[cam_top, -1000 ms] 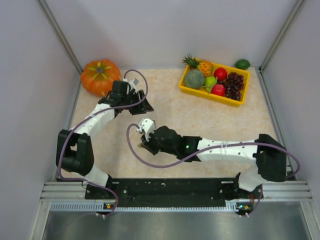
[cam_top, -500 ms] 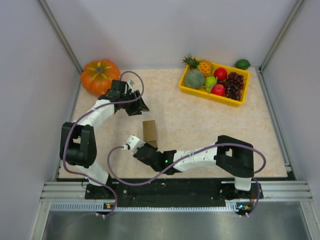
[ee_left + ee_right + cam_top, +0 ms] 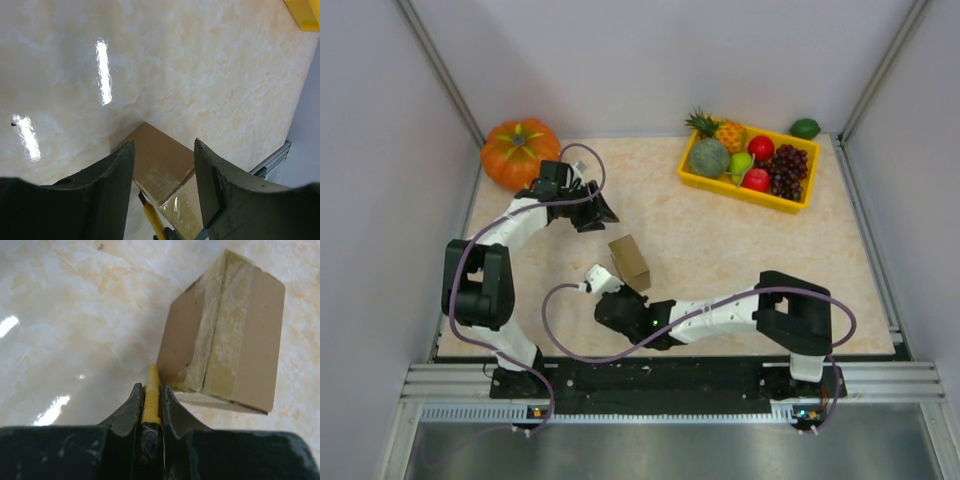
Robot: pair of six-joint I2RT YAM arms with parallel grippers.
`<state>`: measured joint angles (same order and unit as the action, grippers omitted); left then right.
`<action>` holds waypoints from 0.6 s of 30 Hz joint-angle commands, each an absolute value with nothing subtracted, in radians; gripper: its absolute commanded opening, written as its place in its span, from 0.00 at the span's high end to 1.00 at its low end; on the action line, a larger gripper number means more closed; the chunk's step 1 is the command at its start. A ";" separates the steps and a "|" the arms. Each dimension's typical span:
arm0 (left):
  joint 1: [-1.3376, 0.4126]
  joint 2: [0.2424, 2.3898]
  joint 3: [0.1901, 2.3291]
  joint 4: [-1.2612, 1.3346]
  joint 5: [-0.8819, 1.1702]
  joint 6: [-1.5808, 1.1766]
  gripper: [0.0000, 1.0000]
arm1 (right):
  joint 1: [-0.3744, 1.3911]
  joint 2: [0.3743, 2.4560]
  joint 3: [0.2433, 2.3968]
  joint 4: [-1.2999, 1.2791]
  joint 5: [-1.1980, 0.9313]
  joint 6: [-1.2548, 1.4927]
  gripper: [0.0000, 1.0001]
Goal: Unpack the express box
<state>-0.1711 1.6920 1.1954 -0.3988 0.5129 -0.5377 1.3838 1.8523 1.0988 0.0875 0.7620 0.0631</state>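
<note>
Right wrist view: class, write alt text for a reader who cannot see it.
The right pincer is shut on a thin yellow tool, whose tip points at the bottom corner of a small brown cardboard box sealed with clear tape. The box stands on a glossy beige marbled table.

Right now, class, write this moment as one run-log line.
left end effector: open | right end effector: shut on yellow tool | tool tip: by express box corner | box: taped shut
</note>
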 commanded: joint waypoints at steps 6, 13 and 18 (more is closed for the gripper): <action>-0.169 1.675 1.215 -0.290 0.630 -0.541 0.43 | 1.387 1.654 0.991 -0.074 0.854 0.277 1.00; -0.172 1.652 1.137 -0.212 0.722 -0.572 0.40 | 1.322 1.579 0.939 -0.135 0.850 0.432 1.00; -0.184 1.618 1.059 -0.126 0.822 -0.610 0.40 | 1.255 1.528 0.914 -0.137 0.824 0.477 1.00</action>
